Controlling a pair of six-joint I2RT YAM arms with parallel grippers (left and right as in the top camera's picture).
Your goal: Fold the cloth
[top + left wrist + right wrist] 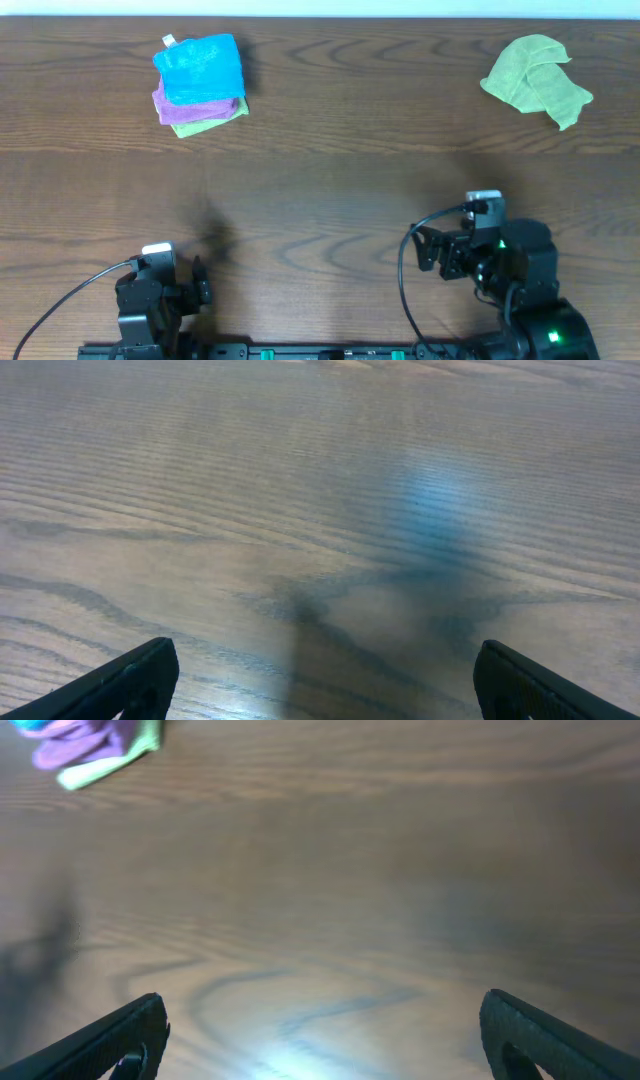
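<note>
Folding is judged to be finished, or nearly so: the cloth (199, 68), sky-blue, is seen at the far left of the table (330, 170) as a neat, squared-off pad. It is laid on top of a purple cloth (163, 103) and a yellow-green cloth (207, 123) in a pile of 3, with its white tag (169, 41) poking out at the far-left corner. Nothing is held: the left gripper (201, 281) is parked at the near edge and the right gripper is moving above the table, both well apart from the pile, the jaws of both spread wide and empty. If anything is left, it is thought to be only a tidying of edges; a crumpled yellow-green cloth (535, 80) at the far right is not counted as part of the job. Only the overhead view takes in the whole pile and both arms. From the right wrist, a corner of the pile is caught at the top left, far beyond the open fingers (125, 1028); from the left wrist, only bare wood, a shadow and a bluish sheen are shown between the spread fingers (135, 678).
</note>
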